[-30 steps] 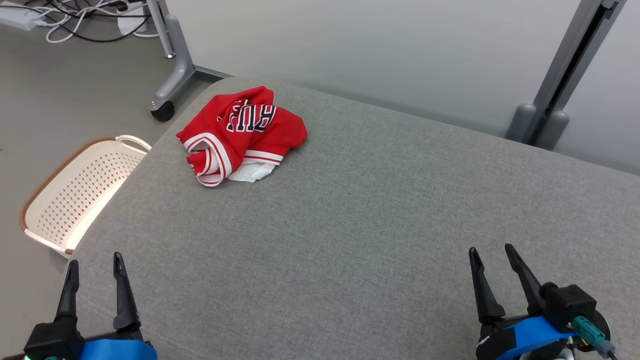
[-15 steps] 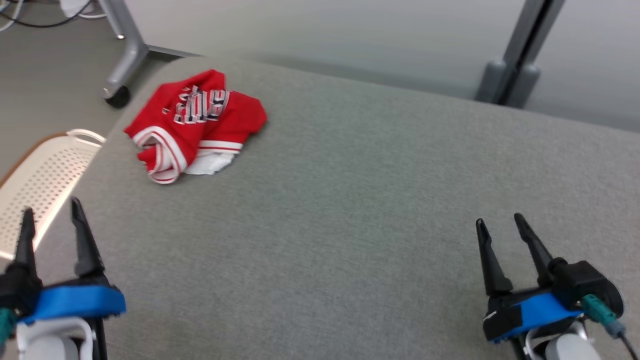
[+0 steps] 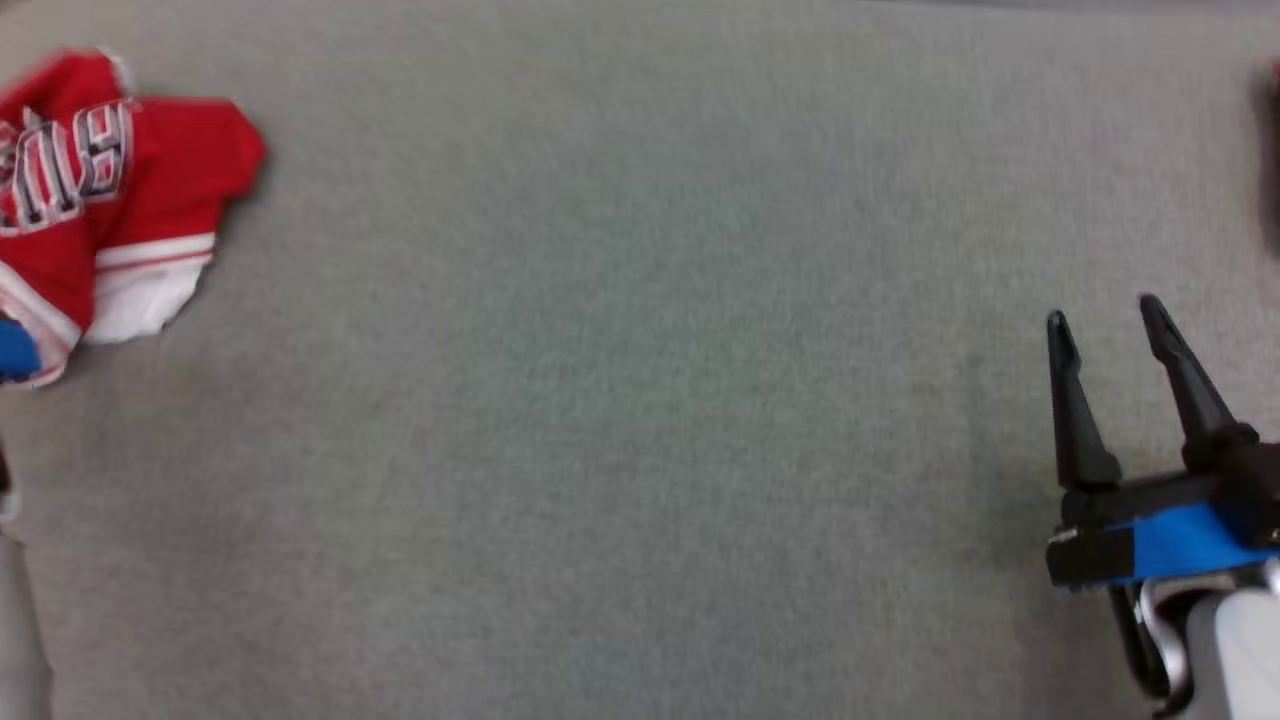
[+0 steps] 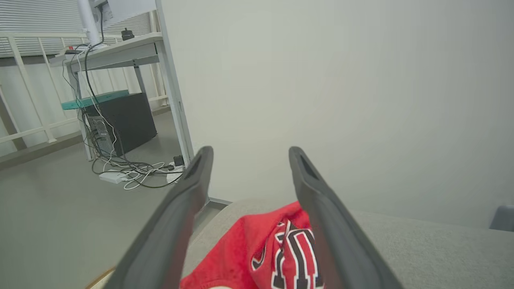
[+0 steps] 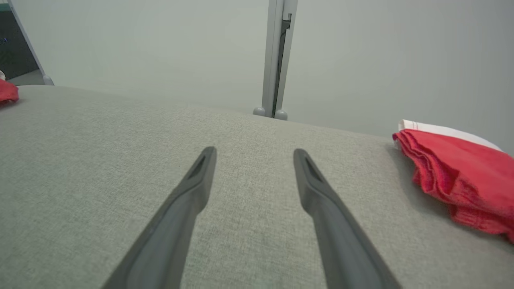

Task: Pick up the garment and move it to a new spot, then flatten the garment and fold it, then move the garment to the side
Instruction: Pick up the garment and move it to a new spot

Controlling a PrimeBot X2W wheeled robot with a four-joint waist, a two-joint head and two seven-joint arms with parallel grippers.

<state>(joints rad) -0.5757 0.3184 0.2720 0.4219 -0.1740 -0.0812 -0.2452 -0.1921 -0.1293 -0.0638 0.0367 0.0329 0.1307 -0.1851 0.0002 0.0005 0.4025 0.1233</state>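
The garment (image 3: 110,190) lies crumpled on the grey tabletop (image 3: 640,400). The left end effector (image 4: 247,154) is spread close to it. The right end effector (image 3: 1100,315), also spread, is well apart.

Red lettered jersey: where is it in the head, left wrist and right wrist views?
Head view: jersey at the left edge, upper part, blurred.
Left wrist view: jersey at bottom centre, beyond the open left gripper.
Right wrist view: probably the red scrap at the far left edge.
Shared landmark: the grey cushion under it.
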